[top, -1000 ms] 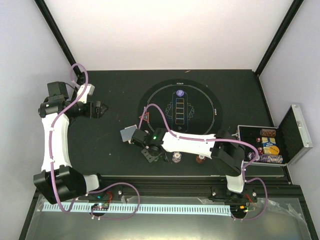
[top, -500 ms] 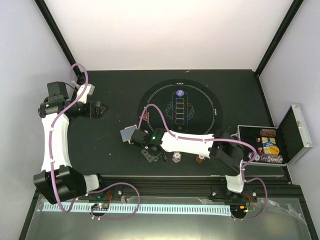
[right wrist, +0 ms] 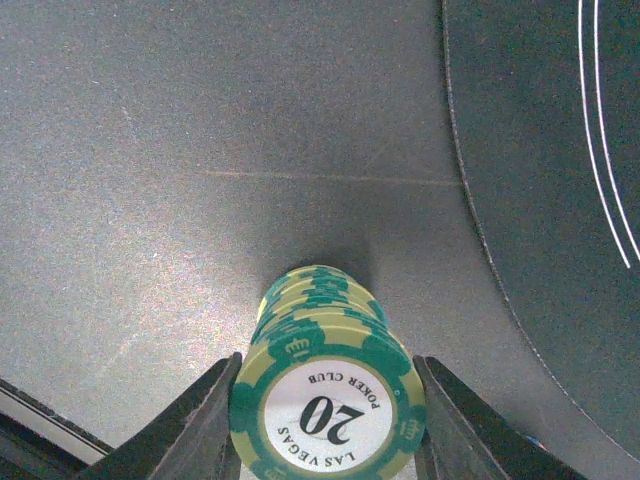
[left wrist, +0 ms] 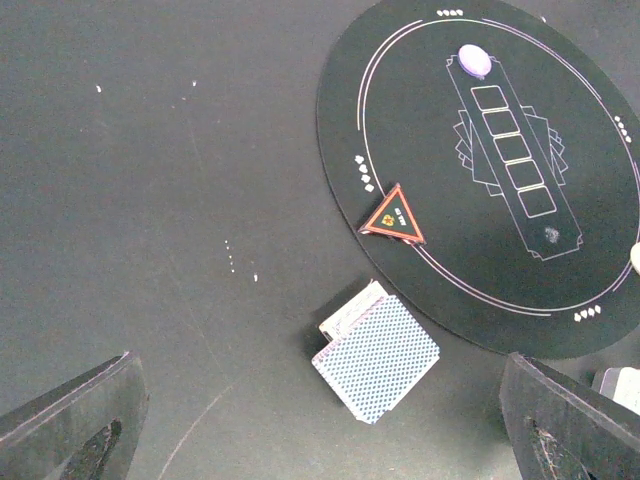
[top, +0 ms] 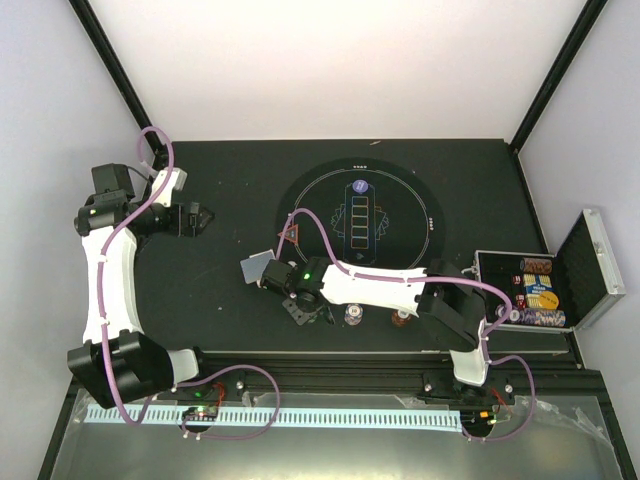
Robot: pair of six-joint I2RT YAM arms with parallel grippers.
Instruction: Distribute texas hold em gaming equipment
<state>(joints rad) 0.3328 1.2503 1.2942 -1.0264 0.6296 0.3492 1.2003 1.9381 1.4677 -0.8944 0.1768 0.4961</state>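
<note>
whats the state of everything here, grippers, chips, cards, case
left gripper: open, empty
right gripper: shut on green chip stack
green chip stack: clamped between the fingers
card deck: face down, off the mat
red triangle marker: flat on the mat's edge
aluminium case: lid open

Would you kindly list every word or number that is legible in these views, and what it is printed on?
"20": top chip of the green chip stack.
"POKER CLUB": same chip.
"LAS VEGAS": same chip.
Red triangle marker: print too small to read.
Case contents: labels blurred.
</note>
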